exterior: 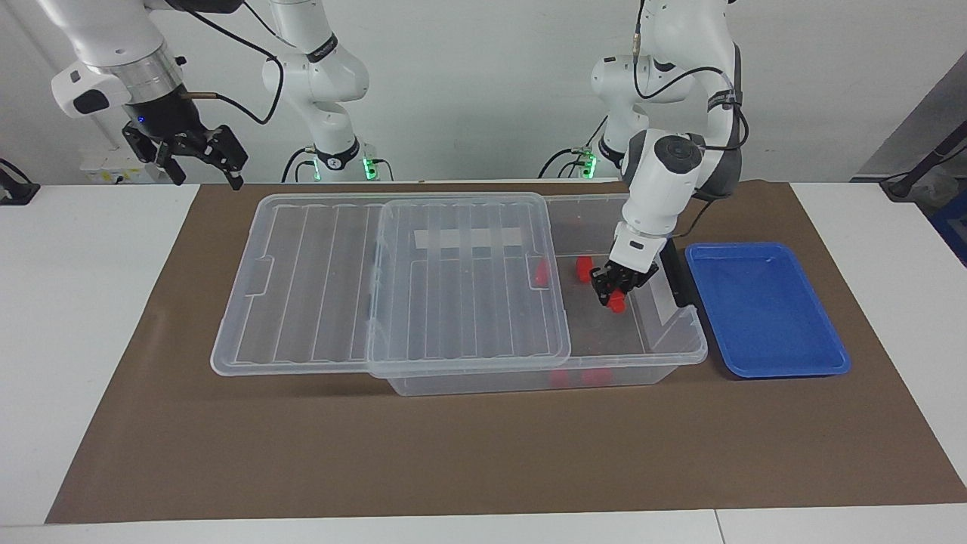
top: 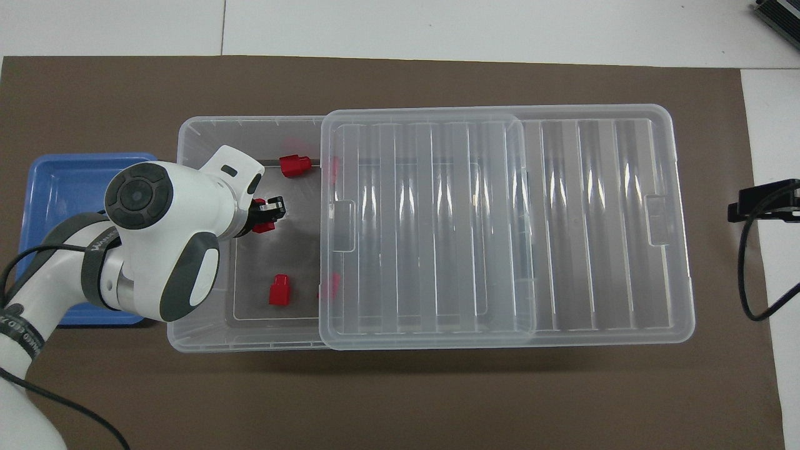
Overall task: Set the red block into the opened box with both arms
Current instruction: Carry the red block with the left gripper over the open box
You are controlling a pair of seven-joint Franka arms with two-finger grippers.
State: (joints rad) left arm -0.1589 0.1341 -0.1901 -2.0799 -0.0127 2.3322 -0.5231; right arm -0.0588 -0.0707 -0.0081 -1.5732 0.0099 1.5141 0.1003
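- You have a brown mat (exterior: 453,453) across the table, and everything sits on it.
- The box (exterior: 680,355) lies lengthwise across the mat. Its lid (exterior: 468,287) is slid toward the right arm's end, so the box is open only at the left arm's end.
- A blue tray (exterior: 763,310) sits just beside the box's open end, with nothing in it.
- Your left arm (exterior: 665,174) reaches down into the open part of the box. The left gripper (exterior: 616,291) is clamped on the red block (exterior: 618,304), which hangs low inside the box over its floor; you cannot tell whether it touches the floor.
- Your right arm (exterior: 113,53) waits, raised over the mat's edge at its own end. The right gripper (exterior: 198,155) has its fingers spread, with nothing between them.
- Loose blocks already lie in the box: one (top: 294,165) at the wall farther from the robots, one (top: 278,290) nearer to them, and two more show dimly under the lid's edge.
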